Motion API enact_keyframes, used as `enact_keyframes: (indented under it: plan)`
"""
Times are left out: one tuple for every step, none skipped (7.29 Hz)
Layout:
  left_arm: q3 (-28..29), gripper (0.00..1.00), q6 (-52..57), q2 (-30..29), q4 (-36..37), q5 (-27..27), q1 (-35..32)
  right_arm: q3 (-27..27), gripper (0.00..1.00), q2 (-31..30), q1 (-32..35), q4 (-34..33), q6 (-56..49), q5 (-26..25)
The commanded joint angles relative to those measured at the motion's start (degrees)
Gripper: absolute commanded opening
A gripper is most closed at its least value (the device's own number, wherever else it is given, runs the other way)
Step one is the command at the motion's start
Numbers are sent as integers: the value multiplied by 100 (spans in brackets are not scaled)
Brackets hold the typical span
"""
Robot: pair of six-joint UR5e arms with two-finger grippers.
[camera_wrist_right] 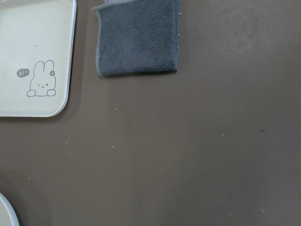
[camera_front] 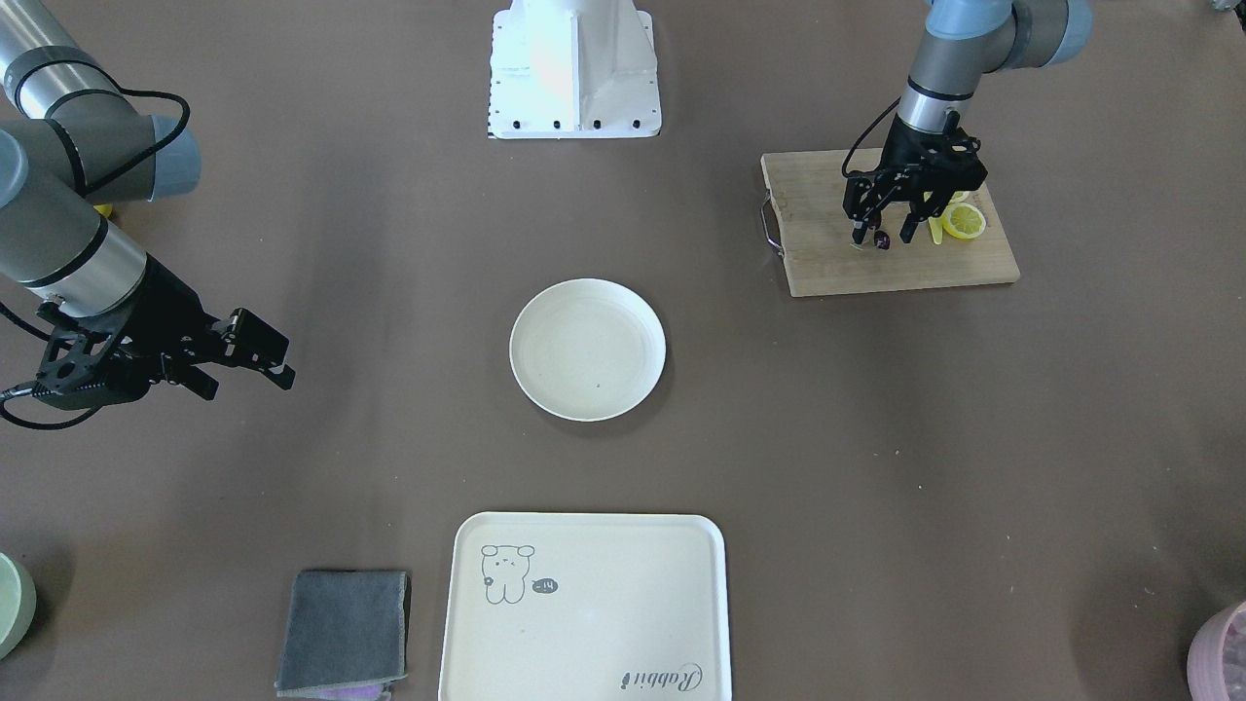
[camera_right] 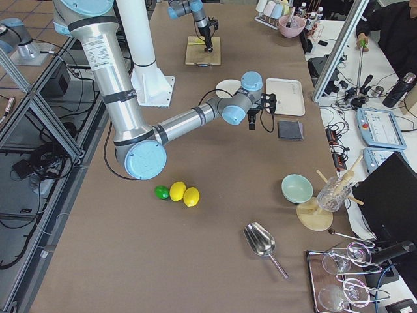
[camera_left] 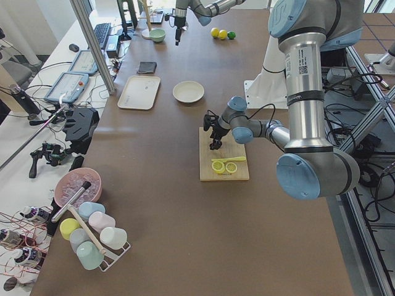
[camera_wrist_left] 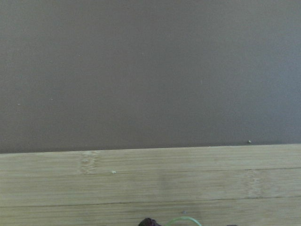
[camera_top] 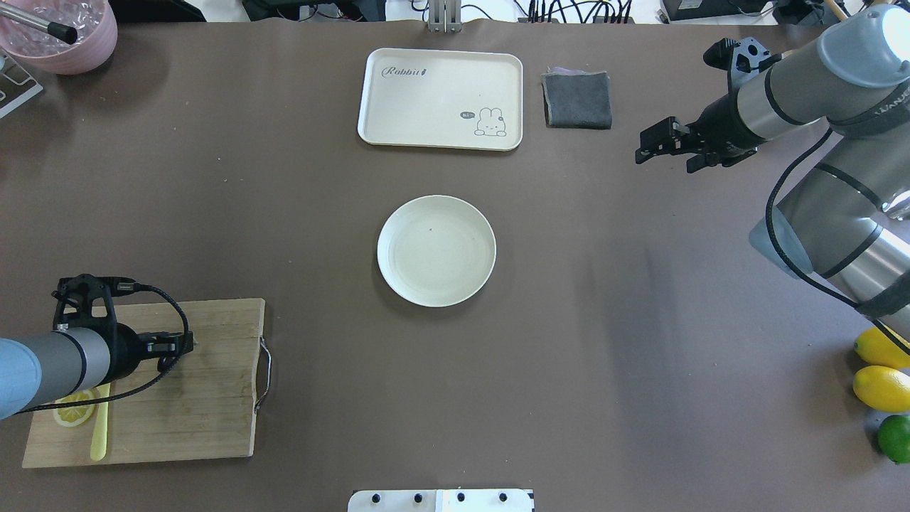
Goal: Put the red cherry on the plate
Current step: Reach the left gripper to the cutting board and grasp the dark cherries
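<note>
The red cherry (camera_front: pixel 881 239), a tiny dark maroon pair with a thin green stem, lies on the wooden cutting board (camera_front: pixel 837 263). My left gripper (camera_front: pixel 884 234) points down at the board, open, with one finger on each side of the cherry. In the left wrist view only the top of the cherry (camera_wrist_left: pixel 149 221) and its stem show at the bottom edge. The round cream plate (camera_front: pixel 588 292) sits at the table's middle with nothing on it. Far from both, my right gripper (camera_front: pixel 248 375) hovers open and holds nothing.
Lemon slices (camera_front: pixel 965 221) and a yellow knife (camera_top: pixel 99 430) share the board. A cream tray (camera_front: pixel 584 623) and a grey cloth (camera_front: pixel 343 631) lie beyond the plate. Two lemons (camera_top: pixel 881 387) and a lime (camera_top: pixel 894 437) sit near the right arm. The robot base (camera_front: pixel 574 68) stands at the table edge.
</note>
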Motion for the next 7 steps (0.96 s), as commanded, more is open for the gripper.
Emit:
enact_keyframes:
  plan:
    - [31, 28, 15, 3, 1, -1, 0, 5, 100, 1, 0, 0, 3, -3]
    - [5, 4, 24, 3, 1, -18, 0, 5, 100, 1, -9, 0, 3, -38]
    - [-30, 0, 33, 3, 1, -53, -35, 5, 100, 1, -9, 0, 3, -38]
    - [-92, 0, 33, 12, 1, -158, -88, 5, 100, 10, -9, 0, 3, -38]
    - [-153, 0, 33, 21, 1, -316, -219, 5, 100, 10, -17, 0, 3, -38]
    - [-336, 0, 41, 21, 10, -404, -394, 5, 100, 1, -18, 0, 3, -38]
    - [-391, 0, 42, -5, 19, -562, -692, 5, 100, 1, -18, 0, 3, -30]
